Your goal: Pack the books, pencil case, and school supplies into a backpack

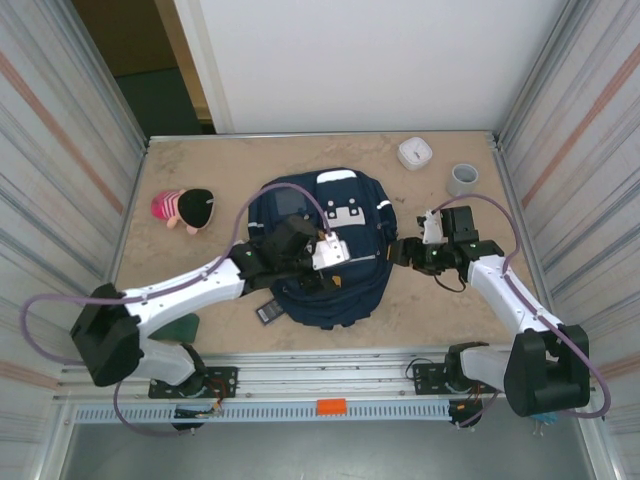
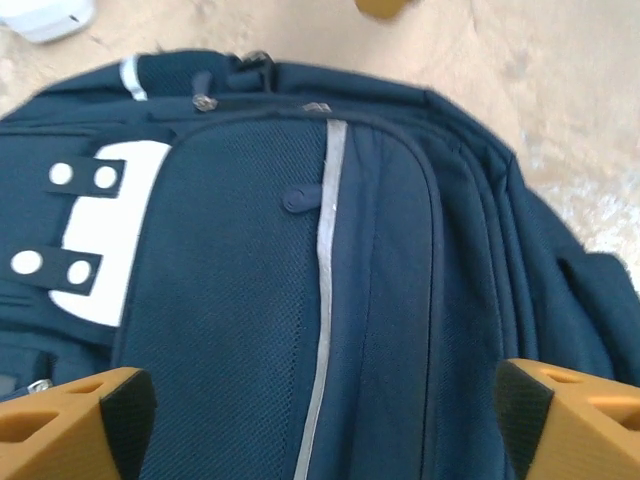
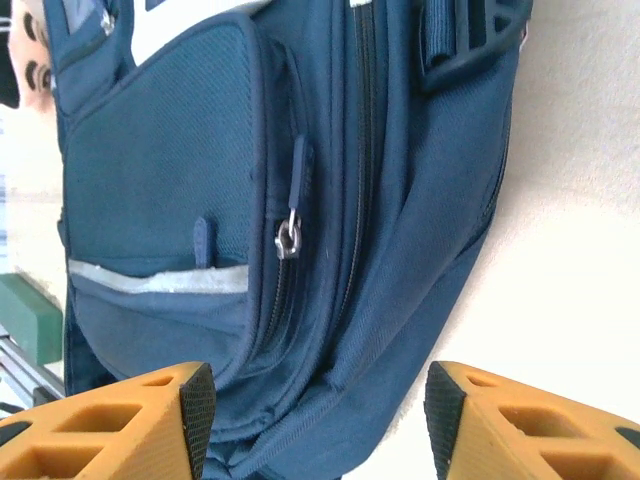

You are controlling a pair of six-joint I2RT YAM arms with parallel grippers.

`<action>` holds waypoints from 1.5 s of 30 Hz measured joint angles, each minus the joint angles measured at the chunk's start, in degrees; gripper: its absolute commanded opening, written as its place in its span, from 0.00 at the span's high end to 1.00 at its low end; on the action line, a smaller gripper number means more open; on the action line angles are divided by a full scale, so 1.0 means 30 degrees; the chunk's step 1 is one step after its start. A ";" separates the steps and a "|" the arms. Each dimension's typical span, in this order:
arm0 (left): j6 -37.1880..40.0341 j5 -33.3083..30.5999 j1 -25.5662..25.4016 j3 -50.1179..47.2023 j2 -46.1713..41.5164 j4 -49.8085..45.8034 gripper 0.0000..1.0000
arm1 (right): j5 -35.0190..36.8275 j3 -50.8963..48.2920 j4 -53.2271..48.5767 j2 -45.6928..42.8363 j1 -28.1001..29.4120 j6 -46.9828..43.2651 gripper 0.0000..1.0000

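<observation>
dark green book (image 1: 183,327): flat on the table at near left, partly under the left arm
plush toy (image 1: 185,208): far left, well apart from the bag
black rectangle (image 1: 268,312): on the table, just beside the backpack's near-left edge
left gripper (image 2: 325,410): above the backpack's front panel, jaws wide, nothing between them; the grey reflective strip (image 2: 322,300) runs under the gap
backpack (image 1: 320,270): mid-table, lying front up, white patch (image 2: 105,235) showing
right gripper (image 3: 315,400): at the backpack's right side, jaws apart, gripping nothing; bag edge lies in the gap, zip pull (image 3: 288,240) ahead
white round device (image 1: 415,153): far right
grey cup (image 1: 463,179): just right of the device
</observation>
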 measured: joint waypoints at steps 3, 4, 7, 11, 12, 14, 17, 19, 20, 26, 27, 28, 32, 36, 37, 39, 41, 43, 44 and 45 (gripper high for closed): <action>0.0714 -0.0073 -0.0189 0.0000 0.1457 0.0474 0.08 | 0.0000 0.0000 0.0357 0.0000 0.0000 0.0066 0.41; 0.0860 -0.0066 -0.0248 0.0000 0.1887 0.0736 0.08 | 0.0000 0.0000 0.0423 0.0000 0.0000 0.0073 0.41; 0.1071 -0.0182 -0.0386 0.0007 0.3082 0.1741 0.07 | 0.0000 0.0000 0.0561 0.0000 0.0000 0.0073 0.41; 0.1129 -0.0379 -0.0423 0.0452 0.4641 0.2579 0.11 | -0.0007 0.0000 0.0707 -0.0007 0.0000 0.0073 0.41; 0.1129 -0.0554 -0.0415 0.0670 0.5034 0.2754 0.19 | -0.0007 0.0000 0.0743 -0.0015 0.0000 0.0073 0.41; 0.1027 -0.0809 -0.0415 0.1020 0.5625 0.3038 0.73 | -0.0007 0.0000 0.0831 -0.0036 0.0000 0.0080 0.41; 0.1107 -0.0627 -0.0576 0.1078 0.5748 0.3169 0.94 | -0.0044 -0.0109 0.1137 -0.0211 -0.0022 0.0080 0.40; 0.1217 0.0066 -0.0372 0.0998 0.5384 0.3286 0.98 | -0.0656 -0.0328 0.1501 -0.0488 -0.0211 0.0160 0.40; 0.1333 0.0641 -0.0109 0.0933 0.5034 0.3235 1.00 | -0.1260 -0.0393 0.1770 -0.0568 -0.0401 0.0291 0.40; 0.2193 0.4320 0.2302 0.0240 0.1603 0.1989 1.00 | -0.3636 -0.0313 0.3395 -0.0641 -0.1246 0.0561 0.39; 0.2331 0.4830 0.2725 0.0219 0.1071 0.1654 1.00 | -0.3767 -0.0204 0.3483 -0.0561 -0.1282 0.0554 0.39; 0.2426 0.5246 0.3060 0.0189 0.0627 0.1392 1.00 | -0.3927 -0.0066 0.3585 -0.0423 -0.1326 0.0546 0.39; 0.2907 0.6594 0.4095 0.0029 -0.1005 0.0459 1.00 | -0.4896 0.1049 0.4058 0.0867 -0.1523 0.0444 0.38; 0.3759 0.7169 0.4371 -0.0066 -0.1945 -0.0423 1.00 | -0.5144 0.2164 0.4350 0.2273 -0.1523 -0.0138 0.38; 0.3949 0.7227 0.4371 -0.0109 -0.2033 -0.0583 1.00 | -0.5122 0.2382 0.4386 0.2637 -0.1523 -0.0262 0.38; 0.4408 0.7351 0.4371 -0.0255 -0.2113 -0.0896 1.00 | -0.5166 0.2929 0.4408 0.3701 -0.1472 -0.0780 0.37; 0.4728 0.7424 0.4371 -0.0372 -0.2113 -0.1086 1.00 | -0.5158 0.3351 0.4371 0.4656 -0.1297 -0.1333 0.37; 0.4991 0.7497 0.4408 -0.0525 -0.2113 -0.1107 1.00 | -0.5144 0.3767 0.4313 0.5501 -0.0852 -0.1989 0.36; 0.5107 0.7526 0.4422 -0.0605 -0.2113 -0.1100 1.00 | -0.5151 0.3942 0.4335 0.5901 -0.0554 -0.2302 0.36; 0.5202 0.7555 0.4444 -0.0663 -0.2113 -0.1100 1.00 | -0.5158 0.4095 0.4357 0.6244 -0.0328 -0.2586 0.36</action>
